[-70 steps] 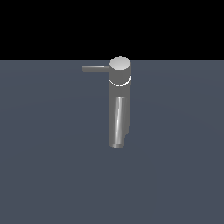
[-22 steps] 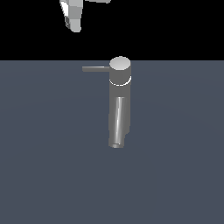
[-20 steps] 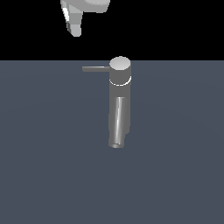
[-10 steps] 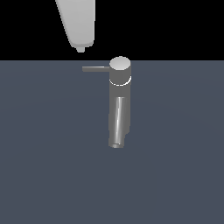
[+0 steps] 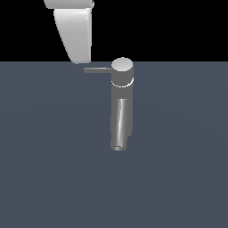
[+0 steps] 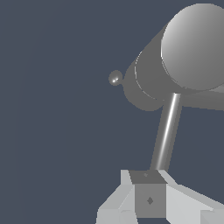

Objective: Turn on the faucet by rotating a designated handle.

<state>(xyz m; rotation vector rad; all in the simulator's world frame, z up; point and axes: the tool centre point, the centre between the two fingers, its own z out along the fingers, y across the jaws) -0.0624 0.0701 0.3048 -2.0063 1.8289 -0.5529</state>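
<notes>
I have the tool (image 5: 80,60) hanging over the outer end of the handle (image 5: 97,70). In the exterior view its white body comes down from the top edge, and its lower tip sits just above and slightly past the free end of that thin lever, on the exterior view's left of the faucet (image 5: 121,104). From that angle I cannot tell whether the tip touches the lever or stands a little clear of it.

The wrist view gives me more. The handle (image 6: 165,133) runs as a slim bright bar from the faucet's round light cap (image 6: 195,46) straight toward the tool (image 6: 148,199), and its far end passes behind the small grey block between the white fingers (image 6: 117,202). The fingers are together at that block, with the lever tip out of sight behind it. I cannot tell whether they touch the lever.

The faucet (image 6: 151,83) stands upright on the flat grey table (image 5: 44,156), just beside the tool, with its cap roughly level with the tool's tip. Its thick tubular spout (image 5: 119,125) points away from the cap toward the exterior camera, at a right angle to the handle.
</notes>
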